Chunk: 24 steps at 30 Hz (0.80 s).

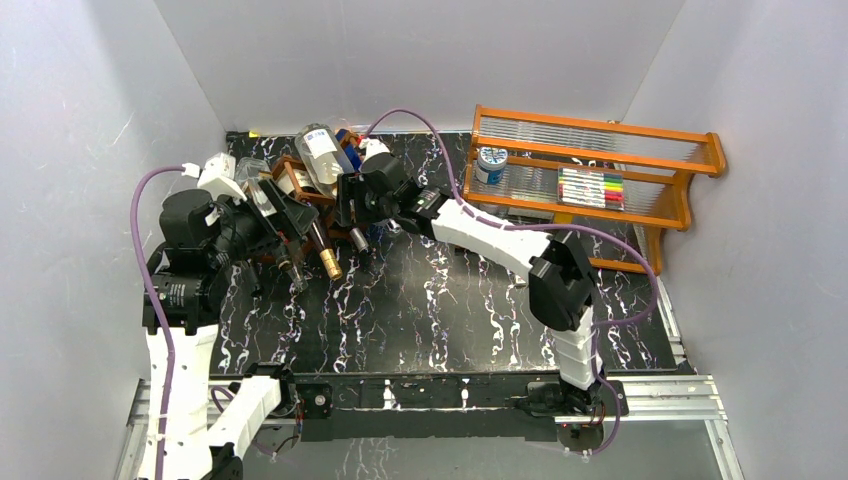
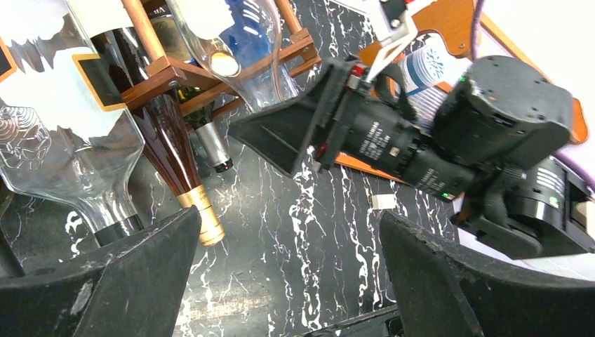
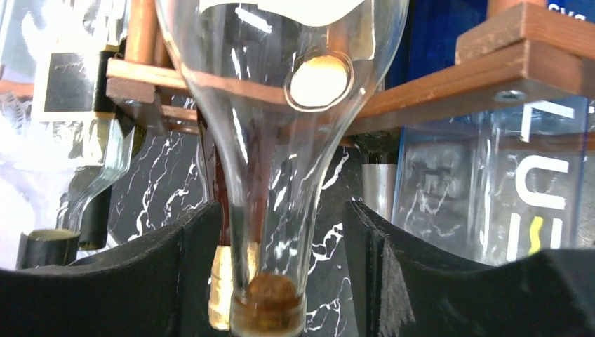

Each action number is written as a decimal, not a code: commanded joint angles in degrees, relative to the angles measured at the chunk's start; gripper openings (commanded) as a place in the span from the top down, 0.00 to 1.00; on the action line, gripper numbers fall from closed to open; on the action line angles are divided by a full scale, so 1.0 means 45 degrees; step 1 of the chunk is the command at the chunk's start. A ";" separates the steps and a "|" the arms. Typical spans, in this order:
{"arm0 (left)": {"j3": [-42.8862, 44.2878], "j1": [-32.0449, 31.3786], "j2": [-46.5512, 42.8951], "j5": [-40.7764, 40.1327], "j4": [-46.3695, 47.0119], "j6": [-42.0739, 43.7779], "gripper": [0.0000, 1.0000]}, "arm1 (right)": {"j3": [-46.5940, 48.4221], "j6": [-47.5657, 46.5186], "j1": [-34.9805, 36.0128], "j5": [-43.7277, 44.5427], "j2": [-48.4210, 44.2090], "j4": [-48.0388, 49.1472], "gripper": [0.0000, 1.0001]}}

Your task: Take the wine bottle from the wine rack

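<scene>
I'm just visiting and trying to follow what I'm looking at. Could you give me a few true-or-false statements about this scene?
1. The right gripper has its jaws either side of the clear bottle's neck. True.
2. The left gripper is holding a bottle. False: its jaws are wide open with nothing between them.
3. Markers lie on the orange shelf. True.
4. The gold-capped dark bottle lies flat on the table, away from the wine rack. False: it sits in the rack, neck sloping down.

We saw the wine rack (image 1: 291, 177) far left on the table (image 1: 430, 300), a shelf unit (image 1: 640, 135) right of it, the wine bottle (image 1: 322, 152) in the rack.
</scene>
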 commanded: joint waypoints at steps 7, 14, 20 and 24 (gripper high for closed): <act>-0.0133 0.0075 -0.0140 0.0607 -0.0056 -0.0247 0.02 | 0.1561 0.0648 0.0050 0.0136 0.0949 0.0754 0.37; -0.0246 0.0074 -0.0139 0.0589 -0.0057 -0.0267 0.02 | 0.1736 0.0815 0.0047 0.0103 0.1163 0.0919 0.52; -0.0304 0.0065 -0.0158 0.0620 -0.0059 -0.0280 0.02 | 0.1046 0.1030 0.0026 0.0000 0.0451 0.1547 0.71; -0.0350 0.0076 -0.0131 0.0654 -0.0021 -0.0286 0.02 | 0.0000 0.1551 -0.0020 -0.0090 -0.0470 0.2481 0.88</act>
